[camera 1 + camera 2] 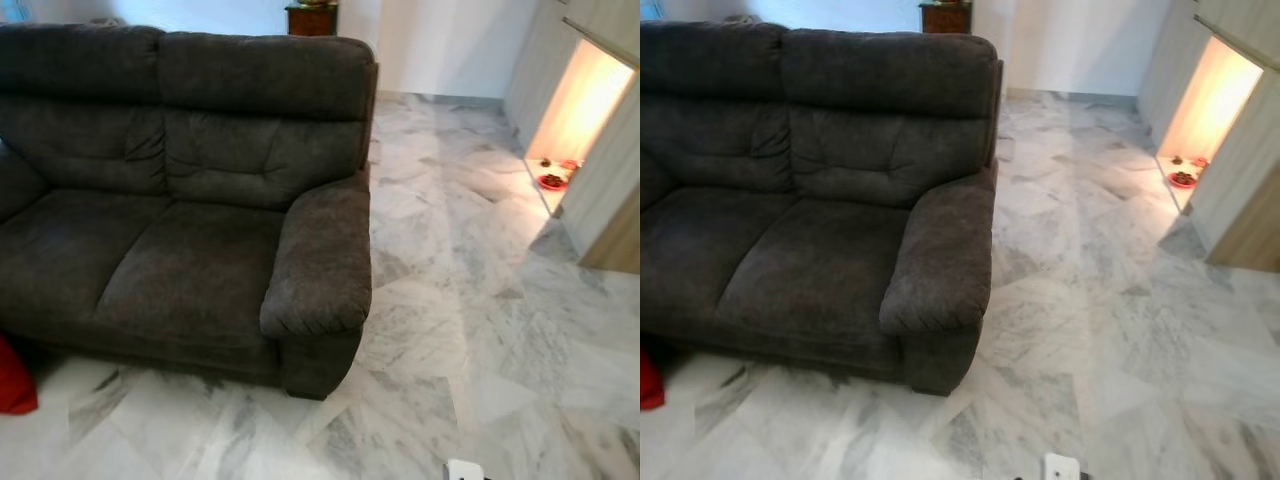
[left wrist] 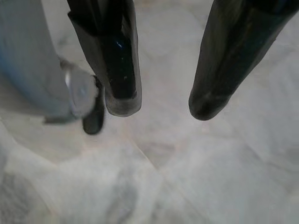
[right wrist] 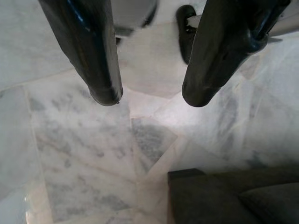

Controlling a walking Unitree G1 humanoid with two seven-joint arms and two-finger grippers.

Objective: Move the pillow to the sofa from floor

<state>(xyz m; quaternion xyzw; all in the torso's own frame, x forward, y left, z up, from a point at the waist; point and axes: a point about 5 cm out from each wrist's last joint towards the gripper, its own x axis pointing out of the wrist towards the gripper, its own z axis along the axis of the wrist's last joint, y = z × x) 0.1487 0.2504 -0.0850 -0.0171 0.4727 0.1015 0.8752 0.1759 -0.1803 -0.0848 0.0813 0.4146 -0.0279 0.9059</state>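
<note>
Both end effectors (image 2: 163,105) (image 3: 149,95) open, empty, above marble floor (image 1: 480,330), red pillow (image 1: 14,380) beside sofa (image 1: 190,200), well apart.

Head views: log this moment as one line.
pillow: red, on floor at sofa's left front | left gripper: open, over floor | right gripper: open, over floor

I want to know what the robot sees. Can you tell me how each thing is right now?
Sofa: seats bare, nothing lying on them.
Red thing: on the floor at the sofa's front left corner, cut off by the picture's edge; cannot tell if it is the pillow.
Left claw: open, holding nothing, pointing at the marble floor.
Right claw: open, holding nothing, above the floor near a sofa corner.
Lit niche: light on.
</note>
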